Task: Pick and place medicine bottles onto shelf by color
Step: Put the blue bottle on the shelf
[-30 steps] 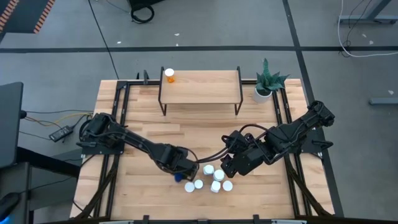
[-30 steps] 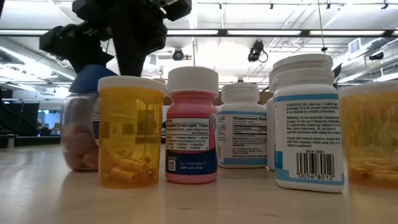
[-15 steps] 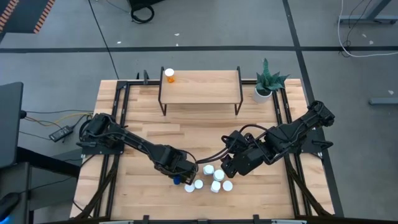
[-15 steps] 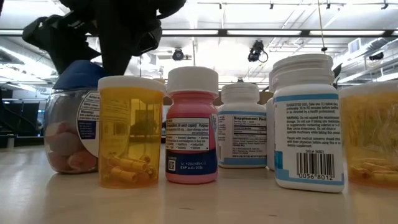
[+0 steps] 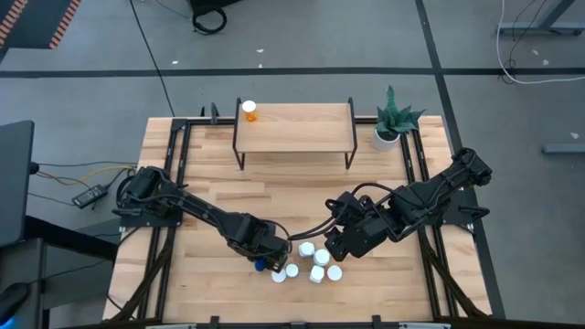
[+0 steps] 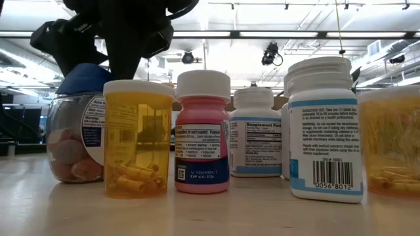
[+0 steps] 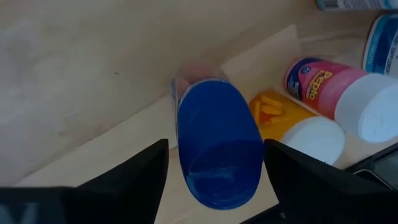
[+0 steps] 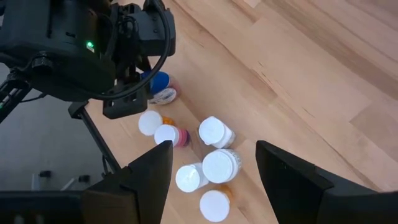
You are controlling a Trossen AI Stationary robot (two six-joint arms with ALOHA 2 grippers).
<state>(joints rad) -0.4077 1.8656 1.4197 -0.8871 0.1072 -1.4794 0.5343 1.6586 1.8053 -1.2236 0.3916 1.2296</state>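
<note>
A clear bottle with a blue cap (image 7: 214, 143) stands on the table at the left of the bottle cluster (image 5: 311, 260). My left gripper (image 7: 214, 149) is open and comes down over this bottle (image 5: 261, 265), with one finger on each side of the cap. In the low view the blue-capped bottle (image 6: 77, 128) stands behind an orange bottle (image 6: 138, 141) and a pink one (image 6: 202, 134). My right gripper (image 8: 214, 165) is open and hovers above the cluster's right side (image 5: 334, 245), touching nothing. One orange bottle (image 5: 249, 111) stands on the shelf (image 5: 294, 128), at its left end. My left gripper reaches the blue cap from above, slanting. One finger (image 7: 292, 174) lies against the cap's side (image 7: 258, 152). A narrow gap shows between the other finger (image 7: 137, 174) and the cap. The bottle's base rests on the table.
White-capped bottles crowd the near middle of the table: white ones (image 6: 254, 134) (image 6: 325, 131) and another orange one (image 6: 394, 141). A potted plant (image 5: 393, 123) stands right of the shelf. Bare wood (image 5: 292, 196) lies between the cluster and the shelf.
My left gripper moved a little toward the table's near-left, and the blue-capped bottle slid that way with it, staying upright on the table. Both have been still for the last half second.
</note>
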